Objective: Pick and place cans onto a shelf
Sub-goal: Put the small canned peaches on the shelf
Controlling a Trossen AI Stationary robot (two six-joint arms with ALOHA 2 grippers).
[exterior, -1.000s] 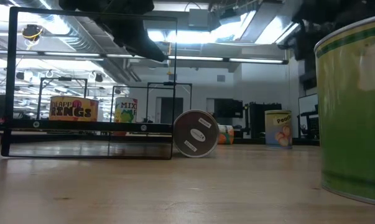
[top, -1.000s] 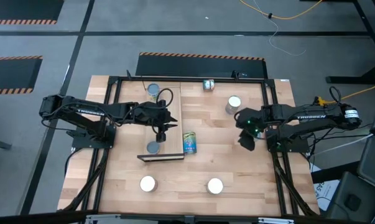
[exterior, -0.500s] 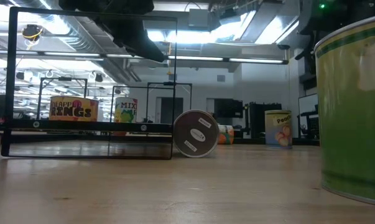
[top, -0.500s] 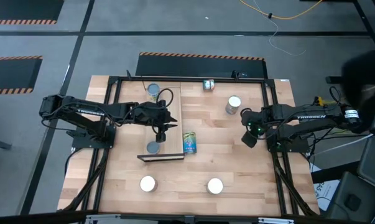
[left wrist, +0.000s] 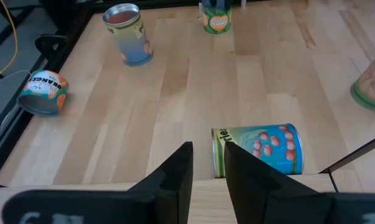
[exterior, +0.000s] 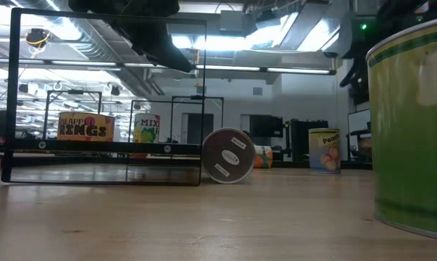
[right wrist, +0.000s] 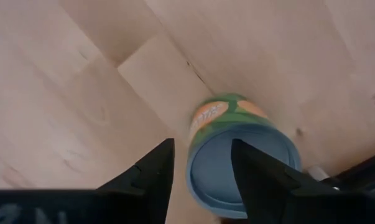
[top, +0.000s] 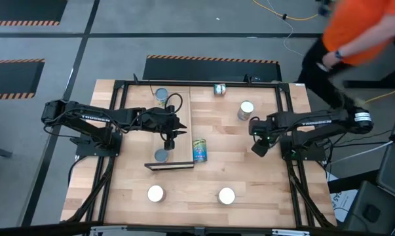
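Here, empty left tool [top: 171, 136] above shelf [top: 182, 108]

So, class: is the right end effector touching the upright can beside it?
Apart. The high view shows bare tabletop between the right end effector and the upright can; its fingers stand open and empty.

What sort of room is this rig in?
Likely a robotics lab or workshop: hazard-striped floor tape, exposed ceiling lights, and a butcher-block table in a black frame.
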